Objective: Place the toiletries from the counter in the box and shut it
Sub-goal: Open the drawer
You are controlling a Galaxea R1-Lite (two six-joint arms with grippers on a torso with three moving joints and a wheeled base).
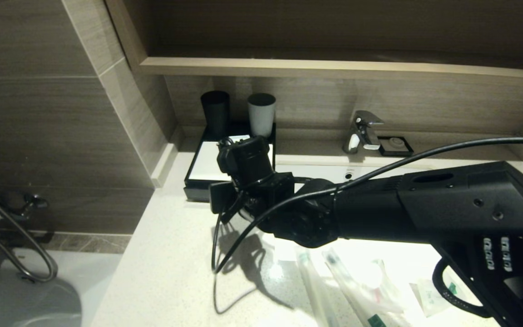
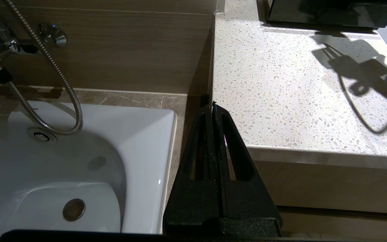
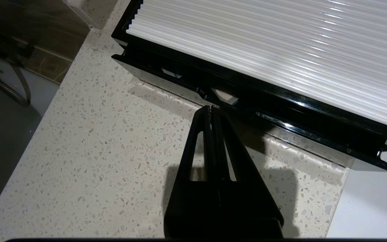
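The box [image 1: 196, 192] is low and black with a white ribbed panel [image 3: 281, 43]. It sits at the back left of the cream speckled counter [image 1: 166, 272]. My right gripper [image 1: 222, 200] is shut, and its tips [image 3: 211, 108] are right at the box's black drawer front [image 3: 314, 134], holding nothing. The toiletries lie on the counter's near edge under my right arm: two long clear packets [image 1: 316, 290] [image 1: 357, 295] and a squarish one [image 1: 429, 295]. My left gripper [image 2: 212, 106] is shut and empty, parked off the counter's left edge.
A black cup [image 1: 216, 113] and a grey cup [image 1: 261, 113] stand on the box's back end. A faucet [image 1: 363, 131] and a small black soap dish [image 1: 395, 146] sit behind the white basin [image 1: 302, 170]. A bathtub [image 2: 45, 168] with a shower hose [image 2: 62, 84] lies left of the counter.
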